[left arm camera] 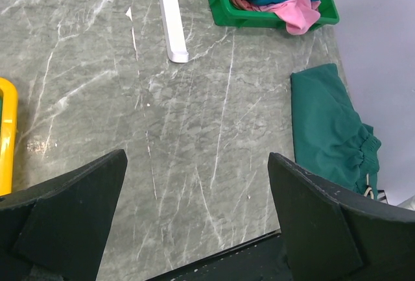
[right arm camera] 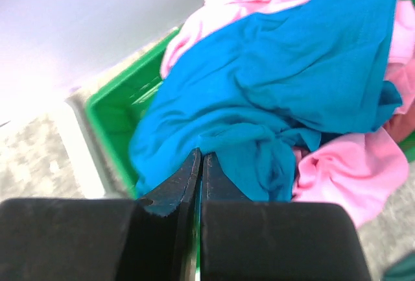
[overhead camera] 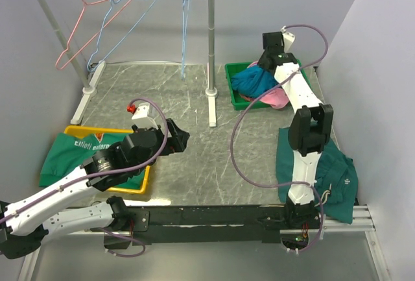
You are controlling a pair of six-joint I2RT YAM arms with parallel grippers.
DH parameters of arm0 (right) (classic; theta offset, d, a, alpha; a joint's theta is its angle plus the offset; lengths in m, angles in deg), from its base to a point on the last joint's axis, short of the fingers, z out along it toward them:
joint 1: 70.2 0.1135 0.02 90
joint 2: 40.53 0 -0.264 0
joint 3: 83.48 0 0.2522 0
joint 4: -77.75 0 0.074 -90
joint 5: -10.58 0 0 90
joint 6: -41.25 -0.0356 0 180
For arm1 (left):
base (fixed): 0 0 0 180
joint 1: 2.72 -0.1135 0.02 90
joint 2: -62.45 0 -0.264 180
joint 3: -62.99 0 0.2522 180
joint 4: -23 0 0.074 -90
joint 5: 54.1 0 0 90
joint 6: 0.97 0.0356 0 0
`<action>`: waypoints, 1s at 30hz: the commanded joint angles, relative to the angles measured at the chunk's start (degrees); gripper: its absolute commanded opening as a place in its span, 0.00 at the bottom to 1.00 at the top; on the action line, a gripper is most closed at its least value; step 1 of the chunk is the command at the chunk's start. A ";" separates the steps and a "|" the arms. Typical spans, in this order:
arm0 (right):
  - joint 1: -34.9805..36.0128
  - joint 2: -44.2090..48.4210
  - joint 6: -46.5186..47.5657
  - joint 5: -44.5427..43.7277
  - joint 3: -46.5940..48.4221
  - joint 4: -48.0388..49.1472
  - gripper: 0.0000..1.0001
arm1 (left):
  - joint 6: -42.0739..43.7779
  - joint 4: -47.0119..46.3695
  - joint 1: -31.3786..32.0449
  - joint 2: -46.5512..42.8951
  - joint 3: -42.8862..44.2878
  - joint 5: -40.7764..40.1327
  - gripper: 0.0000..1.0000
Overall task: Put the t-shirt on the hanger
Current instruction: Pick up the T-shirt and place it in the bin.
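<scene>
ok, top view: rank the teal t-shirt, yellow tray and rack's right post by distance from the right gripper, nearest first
From the right gripper:
1. teal t-shirt: in the green bin, right at the fingertips.
2. rack's right post: just left of the bin, at the back of the table.
3. yellow tray: far left, by the near edge.

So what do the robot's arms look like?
The left arm and right arm are white tubes with black joints. A purple cable loops along each. The left tool and right tool have flat black fingers. The left arm also has a red cap.
</scene>
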 commanded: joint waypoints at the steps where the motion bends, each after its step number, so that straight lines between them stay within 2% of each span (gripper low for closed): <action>1: 0.02 10.31 0.53 0.63 7.44 0.33 0.00 | 1.75 -2.17 -0.34 0.06 1.61 0.02 0.96; 6: -0.07 14.18 1.84 1.76 16.83 1.20 0.00 | 2.54 -4.28 -0.52 1.03 2.58 1.69 0.96; 13: 0.20 17.96 3.51 4.84 19.05 10.95 0.00 | 3.16 -6.83 -0.78 2.96 3.90 3.01 0.96; 20: 0.81 18.05 5.18 4.58 27.91 15.88 0.00 | 3.95 -7.89 -1.48 3.23 4.17 3.27 0.96; 25: 4.23 23.22 8.34 2.74 26.71 18.34 0.00 | 3.95 -9.03 -2.27 3.67 3.73 4.59 0.96; 30: 10.82 29.21 14.49 -1.04 23.01 21.77 0.00 | 3.60 -9.91 -2.54 3.67 2.76 5.64 0.96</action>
